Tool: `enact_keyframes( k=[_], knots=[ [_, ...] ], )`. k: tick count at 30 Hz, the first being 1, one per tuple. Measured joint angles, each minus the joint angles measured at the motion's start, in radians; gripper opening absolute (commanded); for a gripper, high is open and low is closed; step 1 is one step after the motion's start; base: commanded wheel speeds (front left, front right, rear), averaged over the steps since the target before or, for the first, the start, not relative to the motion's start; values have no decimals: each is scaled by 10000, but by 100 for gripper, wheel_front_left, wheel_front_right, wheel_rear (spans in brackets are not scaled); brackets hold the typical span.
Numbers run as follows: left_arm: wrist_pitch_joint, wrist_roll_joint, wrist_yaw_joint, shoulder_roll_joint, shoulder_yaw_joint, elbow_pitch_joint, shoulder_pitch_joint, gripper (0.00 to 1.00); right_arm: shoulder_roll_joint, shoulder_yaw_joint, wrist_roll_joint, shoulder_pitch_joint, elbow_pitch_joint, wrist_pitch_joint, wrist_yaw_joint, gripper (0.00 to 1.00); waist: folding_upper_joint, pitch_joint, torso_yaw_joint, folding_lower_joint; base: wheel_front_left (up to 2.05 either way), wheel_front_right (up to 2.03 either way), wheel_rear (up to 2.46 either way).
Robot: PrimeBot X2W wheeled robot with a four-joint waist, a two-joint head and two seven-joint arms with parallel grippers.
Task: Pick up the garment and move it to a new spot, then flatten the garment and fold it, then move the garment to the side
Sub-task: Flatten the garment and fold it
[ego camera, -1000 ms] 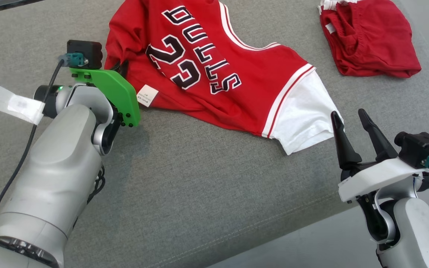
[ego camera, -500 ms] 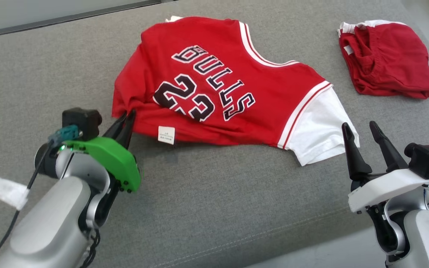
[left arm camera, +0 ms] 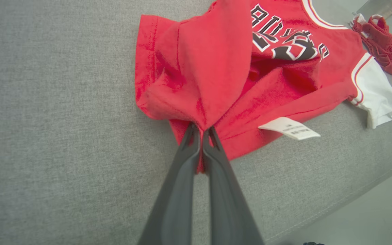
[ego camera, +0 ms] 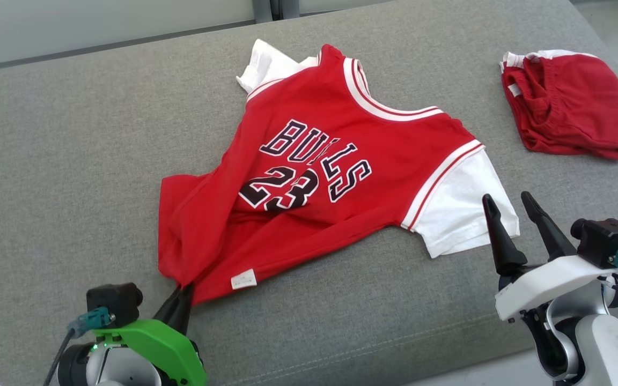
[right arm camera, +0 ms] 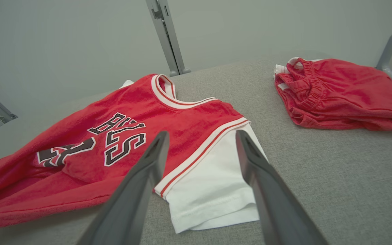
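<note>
Jersey [ego camera: 314, 161] nearer now, tight between low left fingers [left arm camera: 182, 163]; right fingers [ego camera: 497, 236] wide, nearly level.

This looks like a plain test room or lab: a tabletop [ego camera: 73, 161] covered in grey cloth, bare pale walls [right arm camera: 80, 41] and metal frame posts [right arm camera: 165, 34] behind it.

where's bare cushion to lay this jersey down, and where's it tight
Widest bare patch: the grey cushion left of the jersey. Another strip runs along the front edge, between the left tool, shut on the jersey, and the open right tool. Crowded on the right: a narrow gap between jersey and red shorts.
</note>
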Motion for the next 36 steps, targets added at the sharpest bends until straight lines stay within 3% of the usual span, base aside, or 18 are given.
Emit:
enact_keyframes(
  k=[1,2,3,14,19,25,29,34,35,36],
  knots=[
    [-56,-48,-36,-102,-56,234,43,73,-4,15,2,1,17,2,0,100,0,-26,5,0,0,0,0],
    [-127,-44,-42,-211,-86,454,59,73,-13,25,4,1,35,19,0,100,0,-51,8,0,0,0,0],
    [-215,-38,-40,-297,-100,625,59,100,-23,42,4,1,52,42,0,100,0,-76,8,0,0,0,0],
    [-894,667,-40,-316,-117,901,-426,100,-31,-21,4,3,44,44,0,100,0,-180,-78,0,0,0,0],
    [-688,1062,-88,-462,-464,1127,-934,100,0,-29,6,1,19,40,0,100,1,-124,-179,0,0,0,0],
    [-410,1501,-209,-520,-784,2401,-1747,100,8,-8,8,-43,2,25,0,100,0,9,-345,0,0,0,0],
    [-324,1381,-399,-838,-834,2625,-2103,100,8,-58,17,-96,2,-35,0,100,0,118,-467,-1,0,0,0],
    [-69,1576,-397,-848,-1049,3172,-2395,100,27,-67,17,-102,2,-65,0,100,0,229,-563,0,0,0,0],
    [-23,1588,-399,-874,-1064,3281,-2473,79,31,-67,19,-104,2,-84,0,100,0,247,-577,0,0,0,0],
    [12,1601,-399,-895,-1078,3369,-2550,44,35,-69,23,-105,2,-90,0,100,0,265,-587,-1,0,0,0]
  ],
)
